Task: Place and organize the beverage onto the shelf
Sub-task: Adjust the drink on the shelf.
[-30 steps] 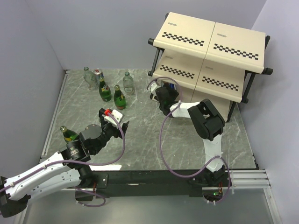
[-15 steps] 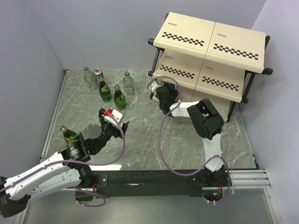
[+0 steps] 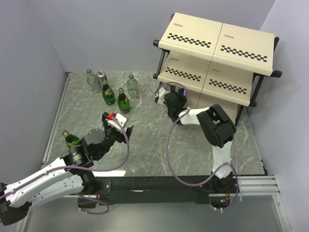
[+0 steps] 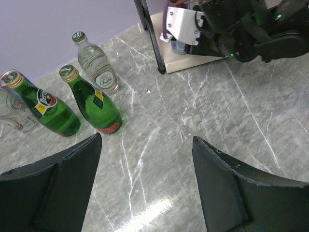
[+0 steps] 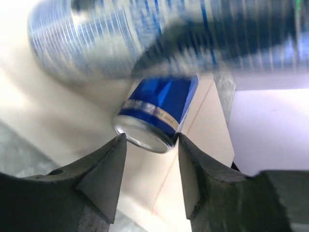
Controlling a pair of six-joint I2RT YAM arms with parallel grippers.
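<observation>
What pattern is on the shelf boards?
Black checkered strips on the cream shelf, clearest in the top external view.

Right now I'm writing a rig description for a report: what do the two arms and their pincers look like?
Both arms have white links joined by black joints: left arm, right arm. A purple cable loops along each. The left pincer has black, wedge-shaped fingers with scuffed edges; the right pincer looks alike.

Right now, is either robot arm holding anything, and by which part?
The right tool appears to pinch a blue can by its sides near its silver end. The left tool is open and holds nothing.
</observation>
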